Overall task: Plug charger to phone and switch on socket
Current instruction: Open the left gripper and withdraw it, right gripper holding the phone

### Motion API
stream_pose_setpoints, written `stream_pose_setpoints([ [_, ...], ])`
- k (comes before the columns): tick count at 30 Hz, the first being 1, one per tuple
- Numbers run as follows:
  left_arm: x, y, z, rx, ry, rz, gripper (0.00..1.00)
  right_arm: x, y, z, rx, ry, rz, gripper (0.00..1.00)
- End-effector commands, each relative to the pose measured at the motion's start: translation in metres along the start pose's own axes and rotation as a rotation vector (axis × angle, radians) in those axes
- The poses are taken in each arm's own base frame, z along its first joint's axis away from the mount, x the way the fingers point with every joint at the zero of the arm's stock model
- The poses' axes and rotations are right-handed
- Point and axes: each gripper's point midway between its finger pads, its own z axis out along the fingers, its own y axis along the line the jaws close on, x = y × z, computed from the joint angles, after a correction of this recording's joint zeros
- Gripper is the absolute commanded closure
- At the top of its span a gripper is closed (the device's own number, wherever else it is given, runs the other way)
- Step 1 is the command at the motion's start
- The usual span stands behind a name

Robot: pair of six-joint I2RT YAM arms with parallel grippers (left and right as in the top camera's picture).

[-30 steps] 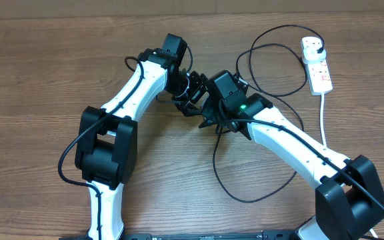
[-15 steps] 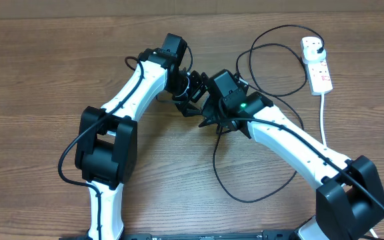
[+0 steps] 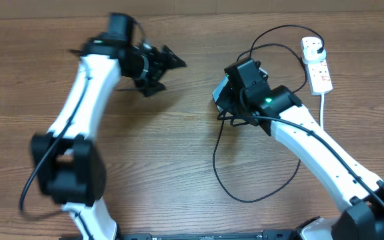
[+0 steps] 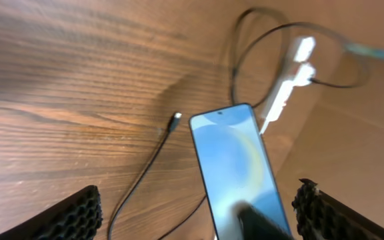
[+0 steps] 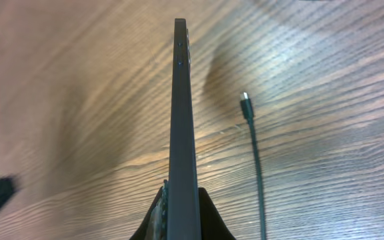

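Right wrist shows phone (image 5: 182, 120) edge-on, charger (image 5: 247, 101) tip just beside.

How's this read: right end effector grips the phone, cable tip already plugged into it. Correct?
Not quite. The right end effector does grip the phone, but the cable tip lies loose on the table beside it, unplugged. The right wrist view shows this.

A robotics lab bench is suggested: a left arm (image 3: 89, 87) and a right arm (image 3: 319, 143), white and black, are mounted at a wood-grain worktop (image 3: 172, 173), where a white socket (image 3: 317, 63) is laid.
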Motion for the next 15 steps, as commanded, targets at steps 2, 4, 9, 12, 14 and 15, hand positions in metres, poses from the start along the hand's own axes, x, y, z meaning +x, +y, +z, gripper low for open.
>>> stream_pose_setpoints([
  [2, 0.012, -0.025, -0.072, 0.048, -0.120, 0.186, 0.12, -0.018, 0.032, -0.044, -0.156, -0.053, -0.003, 0.96],
  [4, 0.019, -0.023, -0.085, 0.037, -0.134, 0.219, 0.11, -0.018, 0.036, -0.052, -0.189, -0.050, -0.014, 0.96],
  [9, 0.026, -0.004, -0.094, -0.063, -0.152, 0.196, 0.00, -0.016, 0.054, -0.077, -0.305, -0.041, -0.037, 0.96],
  [12, 0.031, -0.001, -0.093, -0.066, -0.127, 0.180, 0.00, -0.016, 0.058, -0.084, -0.332, -0.044, -0.040, 0.96],
  [14, 0.039, -0.001, -0.092, -0.053, -0.089, 0.163, 0.00, -0.016, 0.058, -0.085, -0.335, -0.046, -0.040, 0.96],
  [15, 0.043, -0.005, -0.091, -0.029, -0.071, 0.168, 0.00, -0.016, 0.058, -0.085, -0.334, -0.046, -0.040, 0.96],
])
